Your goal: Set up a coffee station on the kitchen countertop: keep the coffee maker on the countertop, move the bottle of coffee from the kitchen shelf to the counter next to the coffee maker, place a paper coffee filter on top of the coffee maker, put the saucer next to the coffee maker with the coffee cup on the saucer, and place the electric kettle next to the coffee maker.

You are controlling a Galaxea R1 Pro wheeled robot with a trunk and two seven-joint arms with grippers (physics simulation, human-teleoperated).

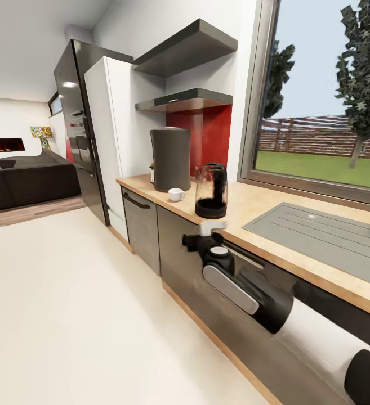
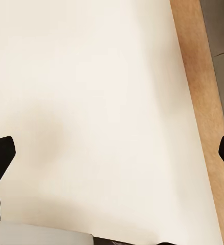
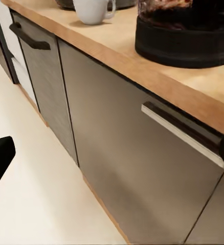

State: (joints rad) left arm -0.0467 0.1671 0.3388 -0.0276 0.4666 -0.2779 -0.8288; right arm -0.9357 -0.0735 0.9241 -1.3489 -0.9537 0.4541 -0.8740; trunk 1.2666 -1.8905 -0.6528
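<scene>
The wood-grain counter (image 1: 275, 216) is running under the window. The right fingers (image 1: 199, 239), spread wide and empty, are hovering just below its front edge; the kettle (image 1: 211, 191) is standing above them, upright, cup (image 1: 176, 194) and coffee maker (image 1: 171, 159) beyond.

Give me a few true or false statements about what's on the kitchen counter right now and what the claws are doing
1. The clear-glass electric kettle with the black base stands on the light-brown wood-grain countertop. True.
2. The small white coffee cup sits on a saucer. False: it rests directly on the countertop, with no saucer under it.
3. The tall dark-grey coffee maker stands below the lower dark-grey wall shelf. True.
4. The right claw grips the kettle. False: it hangs in front of the grey cabinet fronts, jaws open and empty.
5. The cup stands between the coffee maker and the kettle. True.
</scene>
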